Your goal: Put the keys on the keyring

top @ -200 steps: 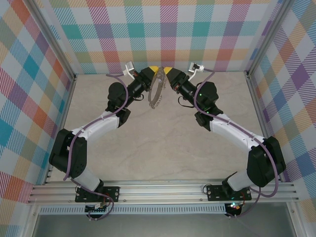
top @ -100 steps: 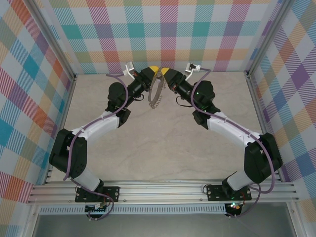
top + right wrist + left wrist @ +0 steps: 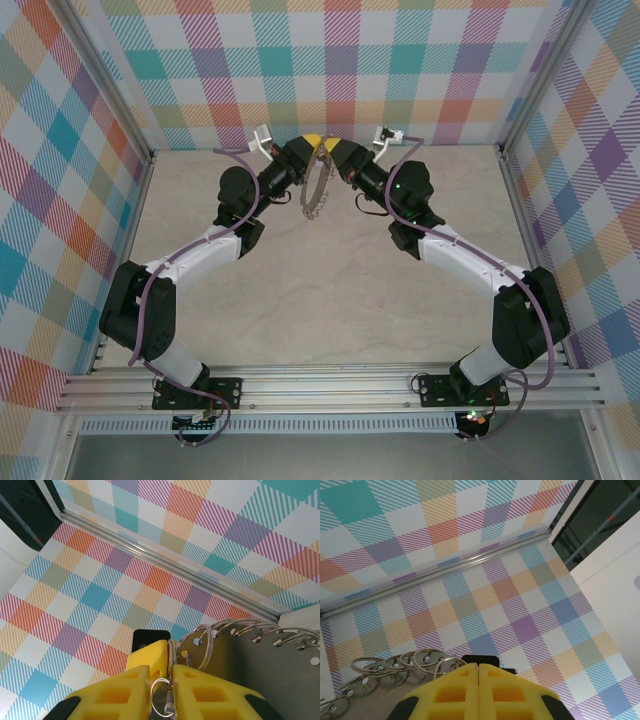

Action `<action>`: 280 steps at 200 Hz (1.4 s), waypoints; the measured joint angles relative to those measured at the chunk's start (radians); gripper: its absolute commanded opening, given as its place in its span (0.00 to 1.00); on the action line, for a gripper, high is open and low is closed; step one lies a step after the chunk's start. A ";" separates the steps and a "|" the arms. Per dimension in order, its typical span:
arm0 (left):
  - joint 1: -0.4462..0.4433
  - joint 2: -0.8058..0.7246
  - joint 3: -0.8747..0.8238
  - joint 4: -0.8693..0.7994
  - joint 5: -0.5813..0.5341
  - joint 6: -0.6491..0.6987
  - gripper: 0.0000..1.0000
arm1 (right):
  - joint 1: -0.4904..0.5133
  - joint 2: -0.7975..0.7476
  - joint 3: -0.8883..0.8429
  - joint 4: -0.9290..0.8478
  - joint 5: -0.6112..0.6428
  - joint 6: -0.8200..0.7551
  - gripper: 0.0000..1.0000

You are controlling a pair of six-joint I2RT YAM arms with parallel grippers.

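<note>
Beige marbled table (image 3: 330,300) lies under both arms, which reach toward 12 o'clock. There the keyring (image 3: 317,188) hangs edge-on in the air between them. At the hoop's 11 o'clock, the left gripper (image 3: 312,141) is clenched tight on its rim. At 1 o'clock, the right gripper (image 3: 333,146) has its jaws narrowed around one small edge loop (image 3: 161,700); whether it actually pinches the loop cannot be told.

Left hand (image 3: 479,672) closed, right hand (image 3: 161,680) ajar
</note>
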 measured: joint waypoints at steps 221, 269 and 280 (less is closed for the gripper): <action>0.000 -0.073 0.005 -0.175 0.002 0.238 0.00 | -0.002 0.011 0.037 -0.097 -0.033 -0.036 0.09; 0.000 -0.077 0.006 -0.198 0.003 0.261 0.00 | -0.009 0.013 0.039 -0.105 -0.040 -0.040 0.00; 0.000 -0.078 0.006 -0.201 0.005 0.266 0.00 | -0.011 0.013 0.039 -0.108 -0.045 -0.040 0.00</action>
